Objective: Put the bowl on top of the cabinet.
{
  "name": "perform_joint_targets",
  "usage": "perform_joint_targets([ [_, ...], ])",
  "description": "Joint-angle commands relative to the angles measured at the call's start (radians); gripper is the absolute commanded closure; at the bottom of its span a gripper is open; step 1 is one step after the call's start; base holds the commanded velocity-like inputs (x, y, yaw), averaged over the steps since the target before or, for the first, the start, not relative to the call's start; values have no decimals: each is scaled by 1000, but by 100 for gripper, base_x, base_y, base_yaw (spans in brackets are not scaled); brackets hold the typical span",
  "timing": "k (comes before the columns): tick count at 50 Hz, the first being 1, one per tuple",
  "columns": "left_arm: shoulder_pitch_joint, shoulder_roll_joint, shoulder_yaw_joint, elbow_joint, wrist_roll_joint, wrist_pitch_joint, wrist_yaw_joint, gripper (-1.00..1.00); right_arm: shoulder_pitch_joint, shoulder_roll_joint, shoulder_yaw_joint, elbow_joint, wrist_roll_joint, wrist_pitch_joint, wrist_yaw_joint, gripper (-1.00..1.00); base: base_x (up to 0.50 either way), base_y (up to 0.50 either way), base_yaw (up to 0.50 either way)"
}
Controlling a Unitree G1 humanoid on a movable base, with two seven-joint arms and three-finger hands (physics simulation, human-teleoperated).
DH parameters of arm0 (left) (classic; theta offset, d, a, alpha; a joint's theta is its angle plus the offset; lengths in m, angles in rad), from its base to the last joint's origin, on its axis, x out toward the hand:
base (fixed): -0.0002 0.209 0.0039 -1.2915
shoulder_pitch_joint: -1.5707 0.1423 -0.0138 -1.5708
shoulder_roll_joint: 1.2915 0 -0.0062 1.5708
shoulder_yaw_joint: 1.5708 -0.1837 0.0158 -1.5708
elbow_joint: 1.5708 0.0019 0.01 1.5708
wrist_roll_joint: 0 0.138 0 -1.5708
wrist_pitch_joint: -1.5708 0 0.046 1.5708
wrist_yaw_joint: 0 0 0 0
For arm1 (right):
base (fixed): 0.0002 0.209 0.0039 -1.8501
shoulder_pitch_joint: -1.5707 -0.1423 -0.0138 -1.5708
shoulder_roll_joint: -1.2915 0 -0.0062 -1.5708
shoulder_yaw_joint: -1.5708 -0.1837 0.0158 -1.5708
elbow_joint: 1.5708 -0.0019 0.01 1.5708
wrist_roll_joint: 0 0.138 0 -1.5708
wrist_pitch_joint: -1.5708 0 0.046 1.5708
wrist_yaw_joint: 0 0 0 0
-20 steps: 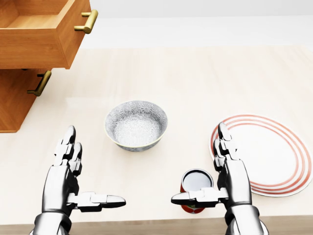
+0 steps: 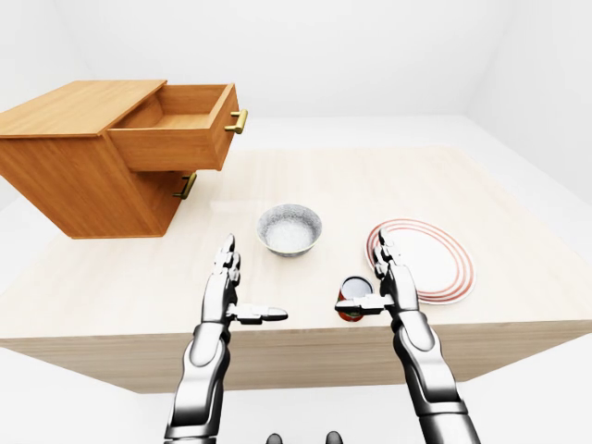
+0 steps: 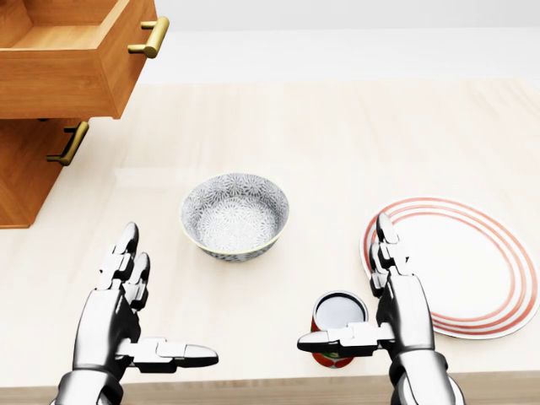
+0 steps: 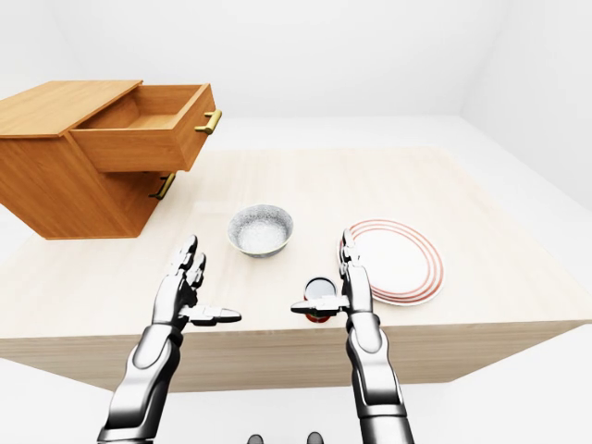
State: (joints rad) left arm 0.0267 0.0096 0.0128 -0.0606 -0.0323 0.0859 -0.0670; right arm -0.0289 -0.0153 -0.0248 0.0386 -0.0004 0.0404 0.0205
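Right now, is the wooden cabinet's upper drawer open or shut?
Open: the upper drawer juts out of the wooden cabinet, its empty inside visible.

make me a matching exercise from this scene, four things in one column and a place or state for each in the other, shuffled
Things:
1. bowl
2. plate
3. top drawer
4. red can

Places or states:
A. pulled open
B. by the right hand's thumb
C. red rings, at the table's right in the head view
D. grey patterned, mid-table, untouched

Pairs: 1-D, 2-C, 3-A, 4-B
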Motion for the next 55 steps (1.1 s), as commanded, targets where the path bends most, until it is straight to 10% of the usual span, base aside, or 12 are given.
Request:
perform_joint_targets([
  [1, 17, -1, -3, -47, -14, 1, -16, -100, -7, 0, 1, 12, -19, 14, -16, -100, 0, 0, 0],
  [55, 40, 7, 34, -59, -69, -54, -46, -100, -11, 2, 7, 34, -58, -30, -47, -100, 34, 0, 0],
])
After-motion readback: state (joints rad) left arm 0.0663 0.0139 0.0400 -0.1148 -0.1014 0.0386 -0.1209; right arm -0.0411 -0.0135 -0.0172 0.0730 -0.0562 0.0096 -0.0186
